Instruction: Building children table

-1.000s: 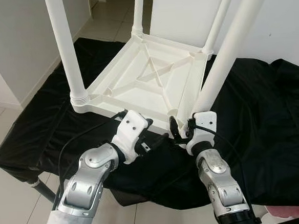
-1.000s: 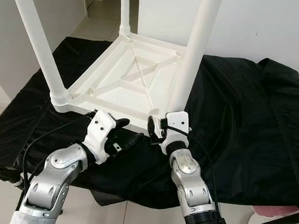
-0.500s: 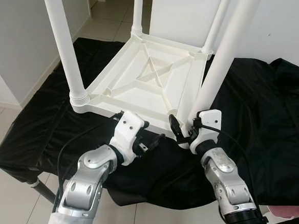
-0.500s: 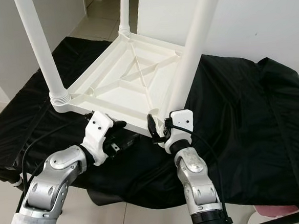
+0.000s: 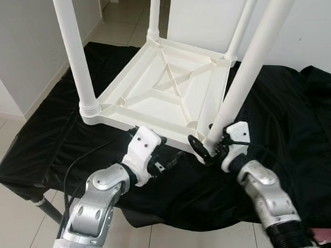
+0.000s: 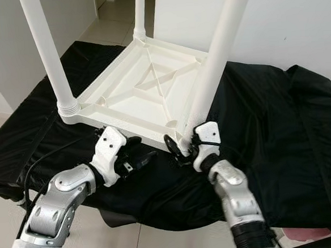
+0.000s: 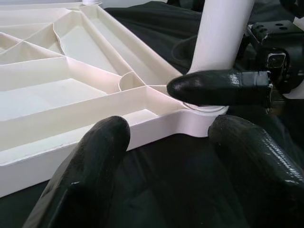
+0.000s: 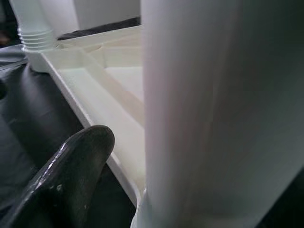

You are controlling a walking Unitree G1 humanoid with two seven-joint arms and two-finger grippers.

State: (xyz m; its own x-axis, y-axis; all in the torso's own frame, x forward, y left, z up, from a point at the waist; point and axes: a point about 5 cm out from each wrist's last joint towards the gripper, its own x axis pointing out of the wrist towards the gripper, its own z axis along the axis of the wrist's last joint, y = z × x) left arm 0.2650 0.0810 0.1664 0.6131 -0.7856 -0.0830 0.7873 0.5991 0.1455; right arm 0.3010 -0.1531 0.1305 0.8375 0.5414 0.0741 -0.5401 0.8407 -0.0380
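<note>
Clamping near table leg (image 5: 247, 73) base, right gripper (image 5: 208, 147) jaws closed; left gripper (image 5: 169, 159) jaws spread, empty

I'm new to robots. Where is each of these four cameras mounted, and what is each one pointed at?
Left eye view: on the head, looking down at the upturned white table on a black cloth; both silver arms show.
Right eye view: same scene, with the left gripper beside the near edge.
Left wrist view: along its own black fingers toward the near corner leg.
Right wrist view: up against that leg, one finger showing.
Shared: both wrist views see that leg, where the right gripper sits.
</note>
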